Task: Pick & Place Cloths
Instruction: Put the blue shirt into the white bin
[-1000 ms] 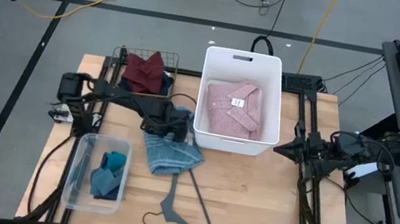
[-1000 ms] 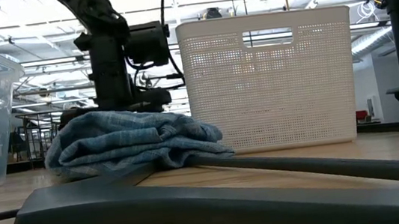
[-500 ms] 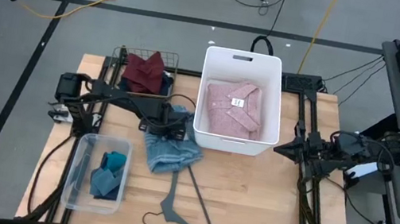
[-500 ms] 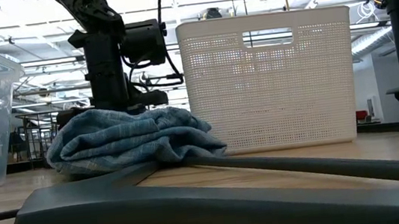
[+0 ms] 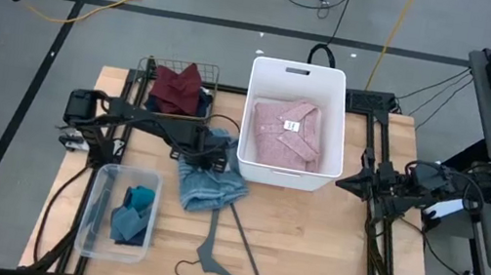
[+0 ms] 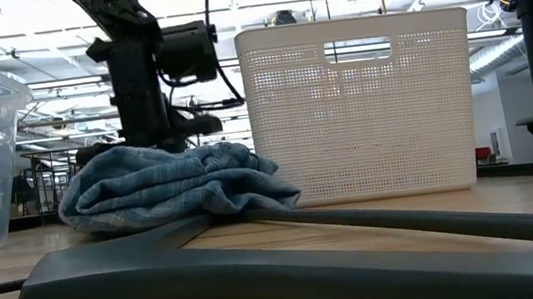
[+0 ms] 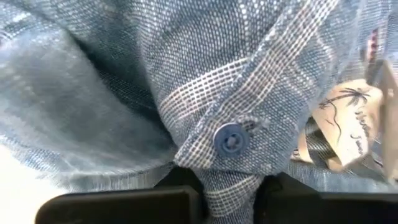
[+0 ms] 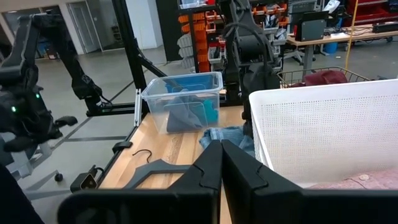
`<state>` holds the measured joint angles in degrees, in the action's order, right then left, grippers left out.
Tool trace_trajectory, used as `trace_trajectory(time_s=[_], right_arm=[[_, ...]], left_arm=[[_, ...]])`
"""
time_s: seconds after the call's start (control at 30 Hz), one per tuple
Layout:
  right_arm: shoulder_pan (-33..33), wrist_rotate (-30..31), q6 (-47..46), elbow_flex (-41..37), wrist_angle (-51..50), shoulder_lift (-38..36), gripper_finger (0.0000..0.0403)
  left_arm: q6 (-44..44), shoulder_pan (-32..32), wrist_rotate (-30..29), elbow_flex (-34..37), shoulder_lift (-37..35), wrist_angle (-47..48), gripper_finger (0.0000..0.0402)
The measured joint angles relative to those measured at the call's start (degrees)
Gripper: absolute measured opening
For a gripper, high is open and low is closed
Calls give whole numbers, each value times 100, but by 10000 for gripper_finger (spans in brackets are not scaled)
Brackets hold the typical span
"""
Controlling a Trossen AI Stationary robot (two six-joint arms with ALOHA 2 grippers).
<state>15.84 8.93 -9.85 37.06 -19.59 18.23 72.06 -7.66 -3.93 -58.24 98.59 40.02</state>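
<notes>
The light-blue striped shirt [image 5: 210,183] lies crumpled on the wooden table, in front of the white basket [image 5: 251,163] that holds a folded pink collared shirt [image 5: 288,132]. My left gripper [image 5: 205,159] stands over the shirt's far part, pointing down, shut on it. A maroon garment [image 5: 176,87] lies in a wire basket at the back left. Teal and blue pieces [image 5: 133,213] lie in a clear bin [image 5: 94,222]. My right gripper [image 5: 342,183] waits shut at the table's right edge. My left gripper pinches a raised fold of the striped shirt [image 7: 225,186] between its two fingers, just below a blue button [image 7: 230,139] on the placket. The fingers come from above, pointing down. The shirt lies bunched on the table [image 6: 170,186] under them.
A grey clothes hanger [image 5: 232,254] lies on the table near the front, its arm reaching under the shirt's near edge. The white basket's wall stands right beside my left gripper. A paper tag [image 7: 342,124] shows on the shirt. Bare wood lies at the table's near right.
My left gripper's fingers have closed from wide open onto the striped shirt, gathering a fold between them. The cloth has bunched up a little toward the fingers, while the rest of the shirt stays on the table.
</notes>
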Motion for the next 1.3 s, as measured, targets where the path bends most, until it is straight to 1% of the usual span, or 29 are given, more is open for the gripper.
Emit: trace_trajectory(time_s=[0.23, 0.5, 0.67, 0.77, 0.87, 0.97, 1.1, 1.23, 1.3], right_arm=[[0, 0, 4, 0, -1, -1, 0], [0, 1, 6, 0, 3, -1, 0], [0, 2, 7, 0, 5, 1, 0], [0, 2, 29, 0, 118, 1, 0], [0, 2, 108, 0, 233, -1, 0], [0, 3, 154, 0, 273, 0, 0], [0, 2, 153, 0, 337, 0, 0], [0, 2, 153, 0, 486, 1, 0], [0, 2, 153, 0, 507, 0, 0]], left_arm=[[10, 120, -127, -2, -1036, 285, 45], [159, 429, -198, -11, -2400, 419, 45], [137, 724, -534, -15, -3260, 355, 45], [185, 905, -867, -19, -3722, 312, 45], [39, 1070, -1197, -22, -4134, 252, 45], [-192, 1215, -1490, -22, -4502, -20, 45], [-725, 1350, -1794, -24, -4890, -660, 45], [-1511, 1418, -1882, -26, -5126, -1547, 45], [-2036, 1418, -1878, -26, -5180, -2071, 45]])
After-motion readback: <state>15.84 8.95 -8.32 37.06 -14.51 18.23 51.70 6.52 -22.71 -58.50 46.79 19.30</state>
